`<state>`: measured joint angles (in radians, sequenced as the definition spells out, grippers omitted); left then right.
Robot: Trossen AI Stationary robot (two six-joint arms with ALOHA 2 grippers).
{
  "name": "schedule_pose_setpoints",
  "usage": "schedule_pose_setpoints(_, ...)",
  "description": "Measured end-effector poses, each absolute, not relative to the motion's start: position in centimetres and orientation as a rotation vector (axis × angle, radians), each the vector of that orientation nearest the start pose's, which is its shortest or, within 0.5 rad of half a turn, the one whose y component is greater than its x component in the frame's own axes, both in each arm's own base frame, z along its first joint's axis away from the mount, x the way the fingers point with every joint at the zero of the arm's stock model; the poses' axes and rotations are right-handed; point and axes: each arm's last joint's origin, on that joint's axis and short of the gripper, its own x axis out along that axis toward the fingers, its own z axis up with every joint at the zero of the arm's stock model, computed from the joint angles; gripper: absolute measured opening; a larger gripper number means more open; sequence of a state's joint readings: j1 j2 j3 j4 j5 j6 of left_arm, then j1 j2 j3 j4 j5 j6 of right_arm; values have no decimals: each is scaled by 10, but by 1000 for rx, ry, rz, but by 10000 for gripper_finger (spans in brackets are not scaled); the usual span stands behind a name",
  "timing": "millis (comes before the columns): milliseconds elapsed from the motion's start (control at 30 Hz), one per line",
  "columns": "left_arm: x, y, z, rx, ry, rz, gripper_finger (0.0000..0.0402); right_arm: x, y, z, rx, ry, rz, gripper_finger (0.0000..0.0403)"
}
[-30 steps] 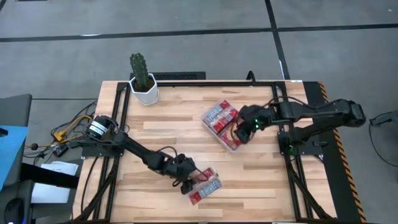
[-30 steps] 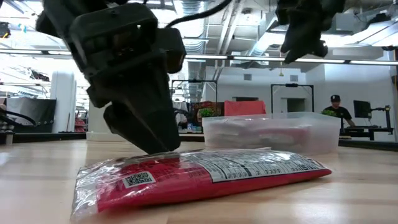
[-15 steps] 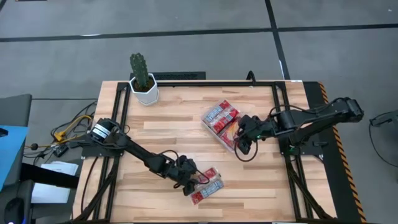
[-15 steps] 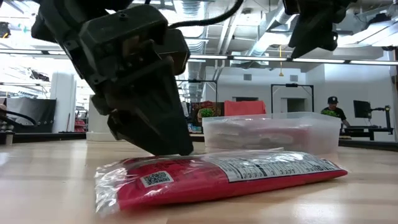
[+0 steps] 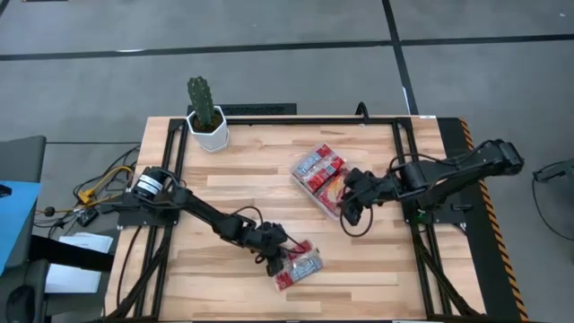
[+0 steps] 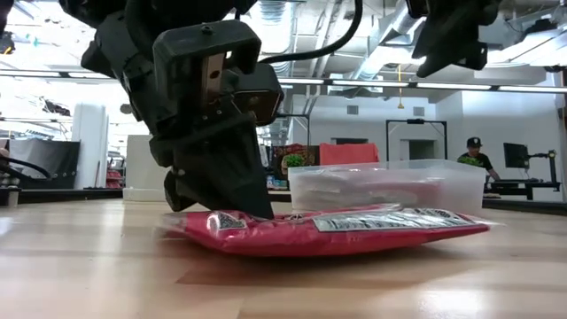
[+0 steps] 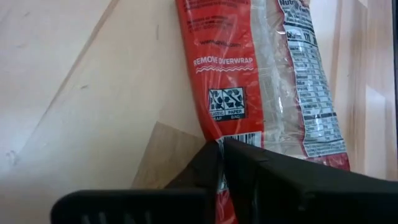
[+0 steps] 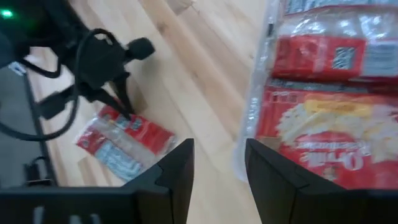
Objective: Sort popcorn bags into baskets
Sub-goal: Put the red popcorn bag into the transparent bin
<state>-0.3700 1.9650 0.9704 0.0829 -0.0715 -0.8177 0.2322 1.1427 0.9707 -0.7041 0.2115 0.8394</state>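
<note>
One popcorn bag (image 5: 299,266) lies on the wood table near its front edge, red with a clear back and a printed label (image 7: 261,81). My left gripper (image 5: 274,261) is shut on the bag's side near its left end. The clear basket (image 5: 320,178) at centre right holds several red bags (image 8: 323,93). My right gripper (image 5: 350,212) hangs open just off the basket's near right side, with nothing between its fingers (image 8: 217,168). My left gripper pinches the bag's long side edge, just past the barcode square, between its two shut fingers. The fingers (image 6: 221,190) slant down from the table's left, along the bag's length. The bag (image 6: 345,232) lies flat on the table beyond them.
A white pot with a cactus (image 5: 207,114) stands at the table's far left corner. Black frame rails (image 5: 408,224) run along the table's sides. In the low view the basket (image 6: 390,184) stands behind the loose bag. A person (image 6: 478,155) shows far off in the room.
My left gripper has shut on the loose bag's side edge and shifted a little toward the table's right edge. The bag has barely moved. My right gripper has moved from over the basket toward the near edge, past the basket's rim.
</note>
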Motion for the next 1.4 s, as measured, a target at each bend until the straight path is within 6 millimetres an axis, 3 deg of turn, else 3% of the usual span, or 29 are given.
schedule_pose_setpoints(167, 337, -121, 116, -505, 910, 128, 0, 223, 62, 284, 647, 794, -302, 172)
schedule_pose_setpoints(300, 331, -116, 134, -427, 875, 192, 0, 227, 77, 270, 658, 789, -250, 173)
schedule_pose_setpoints(600, 324, -114, 155, -323, 826, 213, 0, 265, 97, 230, 618, 709, -149, 182)
schedule_pose_setpoints(900, 312, -112, 182, -241, 784, 215, 0, 296, 82, 209, 607, 702, -50, 219)
schedule_pose_setpoints(1100, 304, -112, 195, -174, 770, 230, 0, 302, 64, 210, 577, 692, -28, 244)
schedule_pose_setpoints(1400, 301, -115, 199, -134, 755, 230, 0, 307, 43, 211, 398, 659, -9, 247)
